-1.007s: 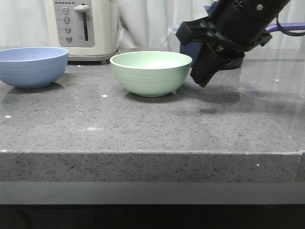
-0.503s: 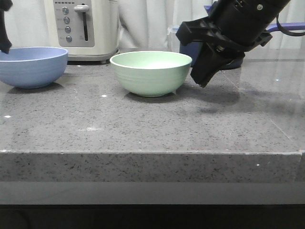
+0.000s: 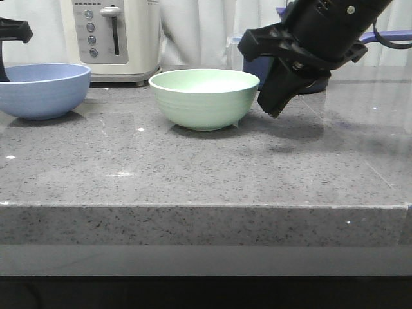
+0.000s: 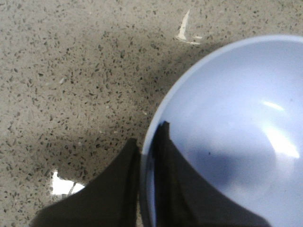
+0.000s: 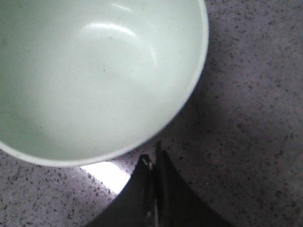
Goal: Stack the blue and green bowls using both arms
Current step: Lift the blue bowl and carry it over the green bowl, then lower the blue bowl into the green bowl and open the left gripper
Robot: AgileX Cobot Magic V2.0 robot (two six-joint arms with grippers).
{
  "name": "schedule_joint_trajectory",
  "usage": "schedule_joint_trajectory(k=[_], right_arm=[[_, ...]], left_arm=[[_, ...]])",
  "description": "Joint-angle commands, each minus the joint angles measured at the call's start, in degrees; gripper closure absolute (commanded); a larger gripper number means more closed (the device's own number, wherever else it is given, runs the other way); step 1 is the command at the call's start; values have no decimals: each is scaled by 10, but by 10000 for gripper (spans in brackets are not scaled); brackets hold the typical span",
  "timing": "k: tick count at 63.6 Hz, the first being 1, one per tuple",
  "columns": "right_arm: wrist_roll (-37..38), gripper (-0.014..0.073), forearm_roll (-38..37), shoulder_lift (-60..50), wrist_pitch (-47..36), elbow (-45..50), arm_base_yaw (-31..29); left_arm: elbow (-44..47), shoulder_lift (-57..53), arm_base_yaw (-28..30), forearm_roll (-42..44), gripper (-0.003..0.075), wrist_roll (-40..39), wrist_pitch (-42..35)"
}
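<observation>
Already the left hand (image 4: 146, 156) straddles the blue bowl (image 4: 236, 137) rim (counter edge near).

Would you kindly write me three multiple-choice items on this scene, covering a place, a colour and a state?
1. The green bowl stands: A) right of the blue bowl B) inside it C) left of it.
2. The bowl beside the right claw is: A) blue B) green C) red.
3. The right claw is: A) open wide B) gripping a rim C) shut, empty.
Key: 1A, the front view shows them apart; 2B, its wrist view shows a mint rim; 3C, its fingers meet with nothing between.
</observation>
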Motion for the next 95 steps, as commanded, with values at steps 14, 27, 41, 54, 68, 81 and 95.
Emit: schedule_joint_trajectory(k=[14, 27, 41, 54, 68, 81, 95], right_arm=[[-8, 658, 10, -23, -26, -15, -2], [-8, 658, 10, -23, -26, -15, -2], [-8, 658, 10, -23, -26, -15, -2], [-8, 658, 10, -23, -26, -15, -2], [-8, 658, 10, -23, -26, -15, -2], [-8, 658, 10, -23, -26, -15, -2], [-8, 658, 10, -23, -26, -15, -2]], left_arm=[[-20, -46, -5, -33, 740, 1, -33], [-45, -81, -57, -34, 740, 23, -17], [-92, -83, -139, -34, 740, 25, -8], [-126, -60, -203, -54, 740, 25, -24], [-150, -23, -250, -55, 740, 25, -29], [-151, -8, -269, -55, 740, 25, -31], [-151, -7, -272, -57, 740, 25, -37]])
